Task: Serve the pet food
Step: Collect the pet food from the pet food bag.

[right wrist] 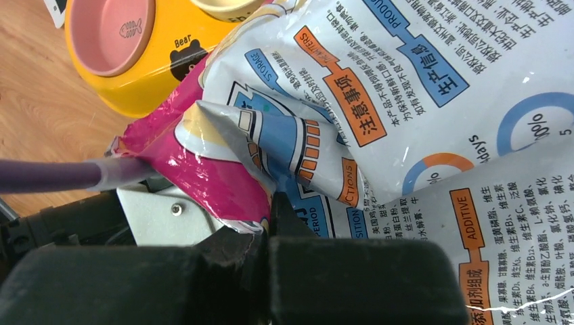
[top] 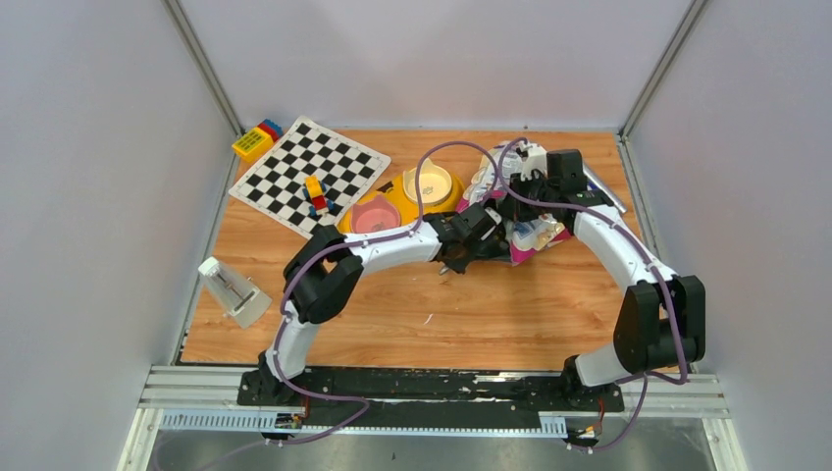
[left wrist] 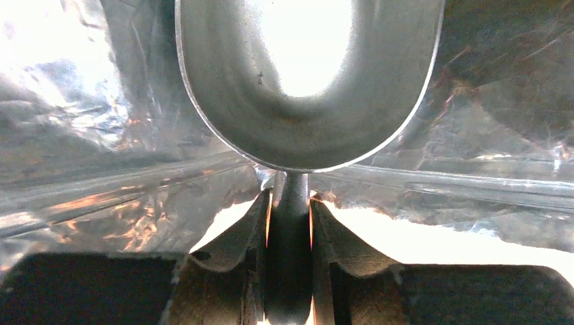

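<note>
Glossy bag [right wrist: 406, 101] reading "ADDITIVE", right hand [right wrist: 269, 223] pinching it, left hand [left wrist: 290, 210] clamping scoop [left wrist: 304, 81]

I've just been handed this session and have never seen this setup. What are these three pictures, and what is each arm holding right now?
These are two robot arms bolted at the near edge of a table. The wide picture looks down from above and behind them. The other two come from a camera on each wrist, so each shows its own fingers at the bottom.

On the table lie a checkerboard, toy blocks, a yellow feeder with two bowls, and a printed bag.

The left hand grips a scoop by its handle. The scoop is inside the bag's foil lining and its bowl looks empty.

The right hand pinches the bag's edge, apparently to hold it open.
</note>
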Robot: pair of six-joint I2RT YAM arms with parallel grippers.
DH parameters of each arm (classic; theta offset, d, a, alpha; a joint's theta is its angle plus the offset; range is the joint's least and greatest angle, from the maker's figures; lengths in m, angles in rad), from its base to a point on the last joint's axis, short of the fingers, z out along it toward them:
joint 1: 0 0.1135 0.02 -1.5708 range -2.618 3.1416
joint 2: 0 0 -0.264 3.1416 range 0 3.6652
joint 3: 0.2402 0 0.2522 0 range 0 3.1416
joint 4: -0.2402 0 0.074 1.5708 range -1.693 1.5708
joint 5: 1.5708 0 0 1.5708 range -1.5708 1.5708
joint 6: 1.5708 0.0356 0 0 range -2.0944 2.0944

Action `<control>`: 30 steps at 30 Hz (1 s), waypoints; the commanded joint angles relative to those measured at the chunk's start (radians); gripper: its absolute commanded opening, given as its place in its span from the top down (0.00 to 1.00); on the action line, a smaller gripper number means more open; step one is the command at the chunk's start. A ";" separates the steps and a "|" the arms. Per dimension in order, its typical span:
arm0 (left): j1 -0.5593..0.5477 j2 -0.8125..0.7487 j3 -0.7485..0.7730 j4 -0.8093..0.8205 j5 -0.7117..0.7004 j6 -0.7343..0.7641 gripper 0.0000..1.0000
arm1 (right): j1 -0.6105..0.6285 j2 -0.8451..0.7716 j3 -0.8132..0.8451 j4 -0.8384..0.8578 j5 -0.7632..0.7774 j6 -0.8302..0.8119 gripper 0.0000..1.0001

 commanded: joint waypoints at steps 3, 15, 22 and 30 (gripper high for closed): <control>0.077 -0.057 -0.114 0.150 -0.051 -0.072 1.00 | -0.002 0.009 -0.009 -0.106 -0.095 0.010 1.00; 0.094 0.135 0.101 0.085 0.004 -0.126 1.00 | -0.003 -0.004 0.020 -0.116 -0.102 -0.004 1.00; 0.095 0.155 0.166 0.035 0.089 -0.120 1.00 | -0.004 -0.021 0.016 -0.117 -0.109 -0.015 1.00; 0.095 0.021 0.145 -0.087 0.145 -0.052 1.00 | -0.005 -0.116 0.073 -0.129 -0.126 -0.051 1.00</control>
